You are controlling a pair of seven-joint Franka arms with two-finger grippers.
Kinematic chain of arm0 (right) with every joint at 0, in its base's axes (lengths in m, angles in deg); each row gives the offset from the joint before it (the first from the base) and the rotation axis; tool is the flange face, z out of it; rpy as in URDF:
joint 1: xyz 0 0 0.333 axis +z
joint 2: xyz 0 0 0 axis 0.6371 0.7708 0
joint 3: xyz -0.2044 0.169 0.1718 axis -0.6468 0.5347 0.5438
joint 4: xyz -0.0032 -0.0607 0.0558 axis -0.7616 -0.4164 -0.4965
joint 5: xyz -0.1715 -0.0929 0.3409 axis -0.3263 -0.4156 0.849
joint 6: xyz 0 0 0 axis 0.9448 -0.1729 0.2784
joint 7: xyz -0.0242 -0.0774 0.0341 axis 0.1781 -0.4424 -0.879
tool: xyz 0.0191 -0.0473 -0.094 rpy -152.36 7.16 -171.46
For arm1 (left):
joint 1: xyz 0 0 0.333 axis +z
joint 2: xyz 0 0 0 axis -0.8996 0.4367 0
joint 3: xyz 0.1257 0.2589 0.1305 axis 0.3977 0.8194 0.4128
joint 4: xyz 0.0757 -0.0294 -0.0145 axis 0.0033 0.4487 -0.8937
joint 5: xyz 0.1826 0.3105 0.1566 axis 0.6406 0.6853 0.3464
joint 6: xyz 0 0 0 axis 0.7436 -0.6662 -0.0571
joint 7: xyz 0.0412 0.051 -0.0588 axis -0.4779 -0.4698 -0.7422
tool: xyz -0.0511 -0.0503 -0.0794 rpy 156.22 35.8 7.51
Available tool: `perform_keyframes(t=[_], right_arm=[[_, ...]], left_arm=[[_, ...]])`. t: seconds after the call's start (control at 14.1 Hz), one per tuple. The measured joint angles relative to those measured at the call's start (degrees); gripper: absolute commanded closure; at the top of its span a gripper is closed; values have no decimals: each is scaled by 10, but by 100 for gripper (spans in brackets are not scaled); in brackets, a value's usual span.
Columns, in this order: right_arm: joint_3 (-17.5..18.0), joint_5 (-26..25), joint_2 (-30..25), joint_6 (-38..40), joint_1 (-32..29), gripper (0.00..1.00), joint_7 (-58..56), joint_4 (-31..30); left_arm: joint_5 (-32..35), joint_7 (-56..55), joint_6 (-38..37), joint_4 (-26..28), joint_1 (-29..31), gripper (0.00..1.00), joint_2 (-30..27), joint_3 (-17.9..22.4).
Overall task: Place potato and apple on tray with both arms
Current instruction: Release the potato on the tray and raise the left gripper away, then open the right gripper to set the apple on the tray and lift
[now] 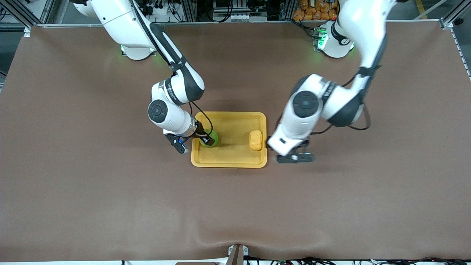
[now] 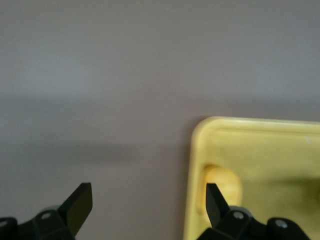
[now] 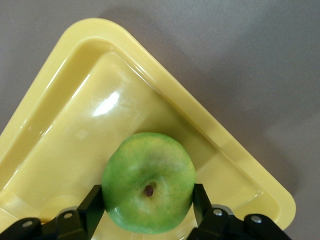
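Right wrist view: the right gripper clamps the apple on the tray; the left gripper hangs wide open, empty, beside the potato.

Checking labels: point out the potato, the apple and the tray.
potato (image 1: 255, 140), front view, middle of its top.
apple (image 3: 148, 182), right wrist view, beside its stem dimple.
tray (image 1: 232, 163), front view, rim nearest the camera.

Green apple and oblong yellow-orange potato lie apart on the flat yellow tray — apple stem-dimple up.
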State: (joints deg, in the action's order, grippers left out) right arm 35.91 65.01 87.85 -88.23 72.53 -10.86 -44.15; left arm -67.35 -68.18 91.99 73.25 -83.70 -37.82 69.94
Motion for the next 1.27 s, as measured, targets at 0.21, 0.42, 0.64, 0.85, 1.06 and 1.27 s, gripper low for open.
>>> perform_keyframes(t=[0.21,0.42,0.64,0.85,1.06,1.27], right_arm=[[0,-39,0,1,2,95,26,2],[1,-102,0,1,13,6,67,5],[1,-146,1,2,25,0,102,4],[1,-149,2,3,27,0,104,11],[-1,-149,-16,66,27,0,105,59],[-11,-155,-56,222,5,0,79,146]], left_arm=[[0,59,-41,0,62,0,-47,-1],[-6,78,-106,-14,96,0,-84,-2],[-10,79,-185,-53,105,0,-100,-2],[-10,110,-219,-68,117,0,-118,0],[-22,165,-275,-71,155,0,-149,-1],[-35,200,-315,-71,179,0,-189,-1]])
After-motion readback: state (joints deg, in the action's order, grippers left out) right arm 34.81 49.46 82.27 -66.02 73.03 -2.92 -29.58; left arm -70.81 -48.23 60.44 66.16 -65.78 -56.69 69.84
